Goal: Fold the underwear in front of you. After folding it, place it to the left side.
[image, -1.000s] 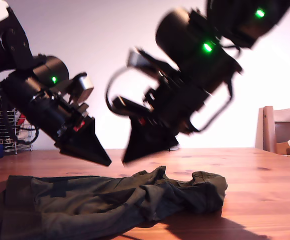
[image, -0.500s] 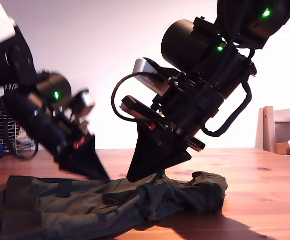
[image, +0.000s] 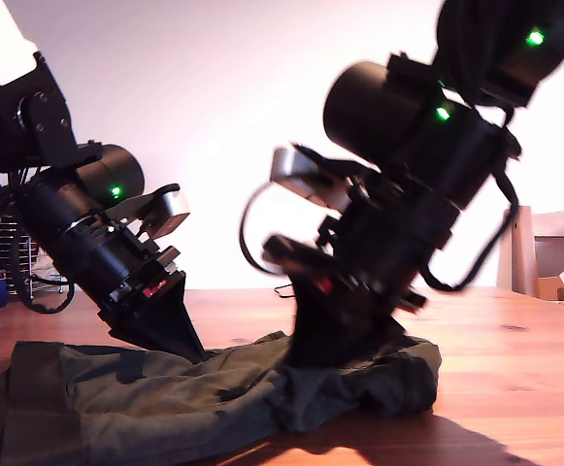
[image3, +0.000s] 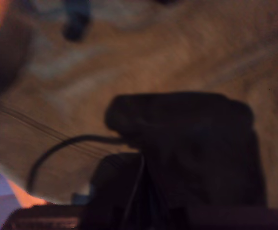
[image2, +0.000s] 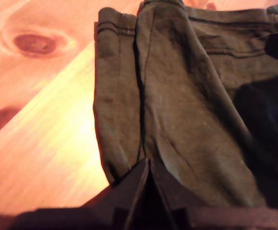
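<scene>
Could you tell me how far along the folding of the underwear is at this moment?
No fold looks done: the underwear lies rumpled on the table. In hand: my first gripper, jaws together, tips at a crease near a hemmed edge; my second gripper is down on the cloth, too blurred to judge. Left: the folding itself and setting it aside.

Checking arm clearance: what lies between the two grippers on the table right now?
In the exterior view, only rumpled underwear spans the stretch between the gripper on that view's left and the one on its right; nothing else sits there.
</scene>
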Controlling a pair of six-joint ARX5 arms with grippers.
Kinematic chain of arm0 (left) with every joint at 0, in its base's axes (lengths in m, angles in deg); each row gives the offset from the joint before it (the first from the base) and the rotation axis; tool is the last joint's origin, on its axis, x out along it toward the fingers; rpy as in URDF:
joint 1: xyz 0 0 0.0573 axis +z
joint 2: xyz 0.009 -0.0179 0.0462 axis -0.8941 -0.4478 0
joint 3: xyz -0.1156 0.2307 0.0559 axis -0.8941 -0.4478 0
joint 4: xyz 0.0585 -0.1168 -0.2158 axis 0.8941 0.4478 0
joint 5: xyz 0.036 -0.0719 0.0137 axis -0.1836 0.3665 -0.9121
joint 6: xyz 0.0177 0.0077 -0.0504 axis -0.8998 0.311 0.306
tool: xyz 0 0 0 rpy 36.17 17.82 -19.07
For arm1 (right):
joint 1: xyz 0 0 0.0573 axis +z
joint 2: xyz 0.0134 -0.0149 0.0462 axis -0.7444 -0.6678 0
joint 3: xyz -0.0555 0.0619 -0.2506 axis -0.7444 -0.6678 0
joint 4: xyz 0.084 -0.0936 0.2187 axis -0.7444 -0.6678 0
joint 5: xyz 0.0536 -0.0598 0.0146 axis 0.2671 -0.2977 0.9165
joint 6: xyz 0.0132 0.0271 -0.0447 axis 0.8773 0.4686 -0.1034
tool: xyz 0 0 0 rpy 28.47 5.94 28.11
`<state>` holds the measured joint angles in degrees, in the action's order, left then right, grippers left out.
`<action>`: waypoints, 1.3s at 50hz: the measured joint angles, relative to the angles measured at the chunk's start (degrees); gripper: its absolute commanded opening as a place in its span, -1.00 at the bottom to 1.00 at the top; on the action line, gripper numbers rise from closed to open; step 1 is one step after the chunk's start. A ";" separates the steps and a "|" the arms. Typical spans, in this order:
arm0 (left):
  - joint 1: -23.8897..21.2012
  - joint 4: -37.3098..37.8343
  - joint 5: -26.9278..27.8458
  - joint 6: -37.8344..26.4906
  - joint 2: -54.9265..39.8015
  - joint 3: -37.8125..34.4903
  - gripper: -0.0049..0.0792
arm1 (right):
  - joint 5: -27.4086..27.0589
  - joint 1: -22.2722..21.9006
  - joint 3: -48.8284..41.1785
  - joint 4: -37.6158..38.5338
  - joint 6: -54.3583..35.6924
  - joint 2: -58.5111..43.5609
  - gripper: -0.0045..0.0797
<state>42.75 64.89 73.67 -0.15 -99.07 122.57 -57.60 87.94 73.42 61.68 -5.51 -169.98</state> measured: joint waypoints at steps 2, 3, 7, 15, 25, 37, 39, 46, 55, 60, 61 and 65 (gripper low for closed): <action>0.02 0.37 -0.09 0.02 0.15 0.00 -0.94 | 0.00 0.00 -0.22 0.09 0.00 0.00 -0.92; 0.04 0.61 -0.09 0.02 0.17 0.00 -0.94 | 0.00 0.00 -0.26 0.09 0.00 0.00 -0.92; 0.20 1.38 -0.42 0.02 0.31 0.02 -0.94 | -0.07 -0.35 -0.26 0.44 -0.17 0.00 -0.92; 0.81 4.37 -1.44 0.22 0.90 0.24 -0.94 | -1.05 -2.27 -0.26 0.48 -2.40 0.00 -0.92; 1.75 6.93 -1.44 3.21 0.94 0.68 -0.94 | -1.36 -6.16 -0.26 0.46 -5.68 0.00 -0.92; 1.95 7.82 -1.53 4.96 1.01 0.85 -0.94 | 1.57 -7.02 -0.26 0.37 -6.21 -0.26 -0.92; 1.95 7.91 -1.57 5.01 1.01 0.85 -0.94 | 1.73 -6.73 -0.24 0.15 -6.21 -0.74 -0.92; 2.01 8.63 -1.62 5.86 1.03 0.98 -0.94 | 2.10 -6.67 0.31 -0.02 -7.41 -1.75 -0.92; 2.05 10.32 -2.16 6.05 1.42 1.03 -0.94 | -0.74 -6.01 0.74 -0.87 -10.71 -1.73 -0.92; 2.05 11.91 -2.80 7.65 1.66 1.14 -0.94 | -3.32 -5.57 1.03 -0.90 -13.68 -1.68 -0.92; 2.05 12.31 -2.84 7.69 1.73 1.16 -0.94 | -3.41 -5.55 1.05 -0.85 -13.70 -1.68 -0.92; 2.05 13.99 -2.97 8.81 1.75 1.44 -0.94 | -4.70 -5.57 1.07 -0.17 -14.12 -1.68 -0.92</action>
<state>44.80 78.87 70.69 8.66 -97.32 124.01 -62.30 82.37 74.49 61.51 -19.63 -171.66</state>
